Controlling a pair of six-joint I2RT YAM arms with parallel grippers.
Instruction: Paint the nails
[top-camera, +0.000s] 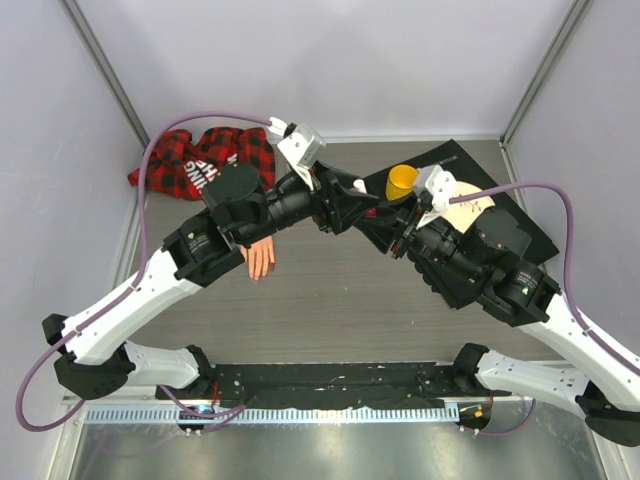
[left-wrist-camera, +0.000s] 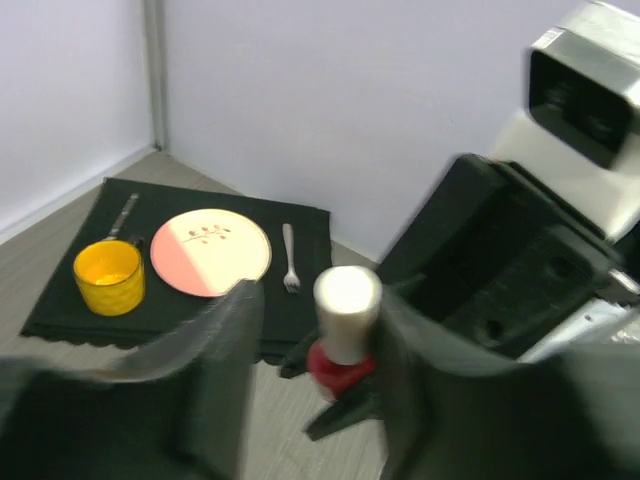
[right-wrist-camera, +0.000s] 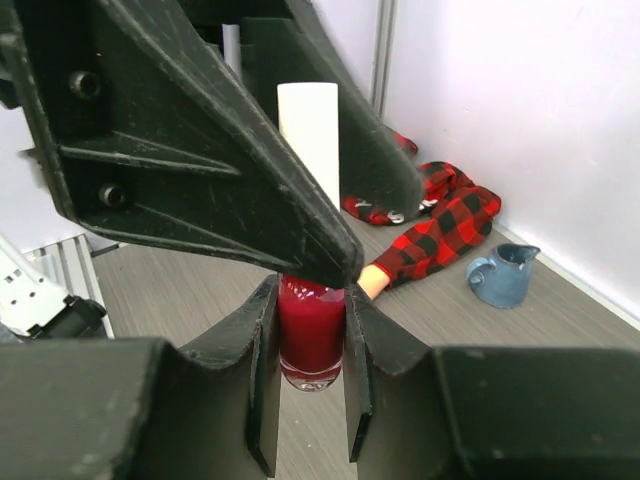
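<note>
Nails (top-camera: 260, 272) on the peach mannequin hand (top-camera: 260, 255) lay on the desk (top-camera: 330, 310), well to the left of both sets of fingers and half under the left arm (top-camera: 215, 240); they were too small to judge. Left fingers (left-wrist-camera: 225, 335) flanked the white cap (left-wrist-camera: 347, 305) of the polish bottle (right-wrist-camera: 311, 335), but blur hid whether they pinched it or stood just clear. Right fingers (right-wrist-camera: 262, 365) pinched the bottle's red glass body from both sides, below the cap. Just past them to the right sat a yellow cup (top-camera: 401, 181) and a plate (left-wrist-camera: 210, 252) on a black mat (left-wrist-camera: 300, 225).
</note>
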